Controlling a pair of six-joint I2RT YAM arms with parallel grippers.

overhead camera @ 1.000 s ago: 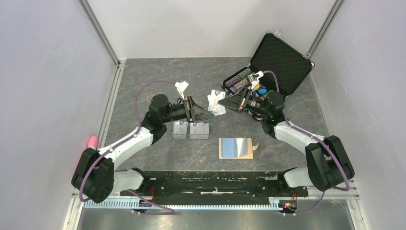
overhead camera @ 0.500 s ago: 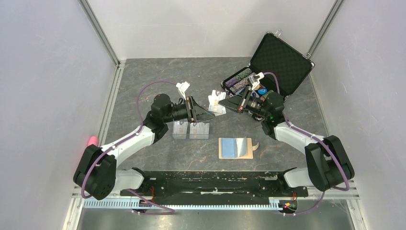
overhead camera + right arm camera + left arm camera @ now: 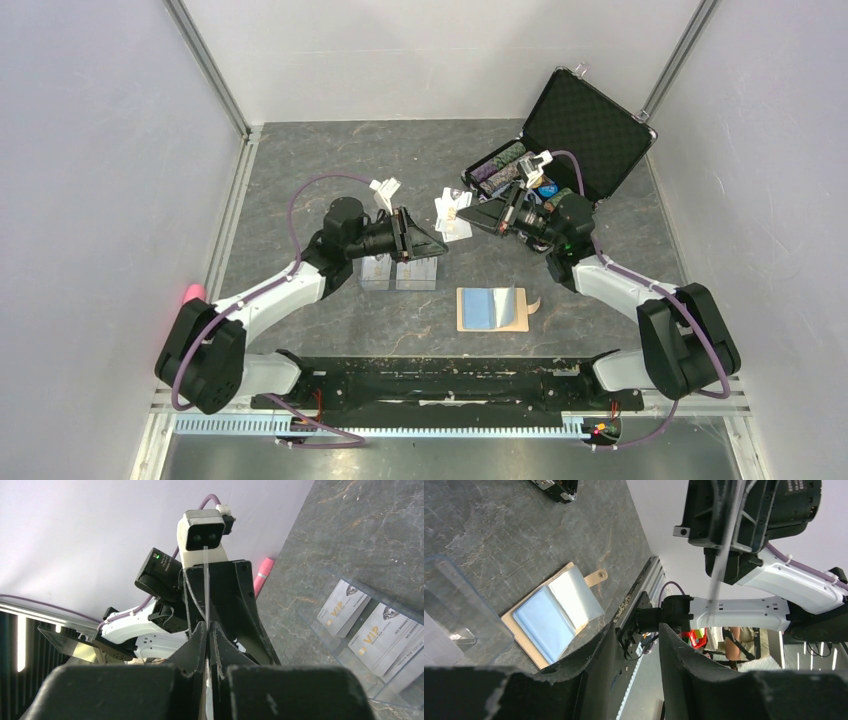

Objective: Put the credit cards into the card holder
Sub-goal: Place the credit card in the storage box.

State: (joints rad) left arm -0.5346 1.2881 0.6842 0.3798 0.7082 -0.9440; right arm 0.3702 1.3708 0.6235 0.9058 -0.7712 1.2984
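Observation:
My right gripper (image 3: pixel 472 215) is shut on a few pale credit cards (image 3: pixel 452 213), held up off the table; they show edge-on (image 3: pixel 206 585) between the pinched fingers (image 3: pixel 207 626). My left gripper (image 3: pixel 436 243) hovers just left of and below those cards, open, with nothing between its fingers (image 3: pixel 636 630); the cards appear as a thin line (image 3: pixel 723 540) ahead of it. More credit cards (image 3: pixel 345 611) (image 3: pixel 384 637) lie in two stacks in a clear tray (image 3: pixel 398 271). The tan card holder (image 3: pixel 492 308) lies open on the table, blue lining up (image 3: pixel 549 625).
An open black poker-chip case (image 3: pixel 580 125) stands at the back right, right behind the right arm. A pink object (image 3: pixel 192 293) lies by the left wall. Grey walls close in the table on three sides.
My left arm has come down a little, its jaws still open. The right gripper and its cards have barely moved.

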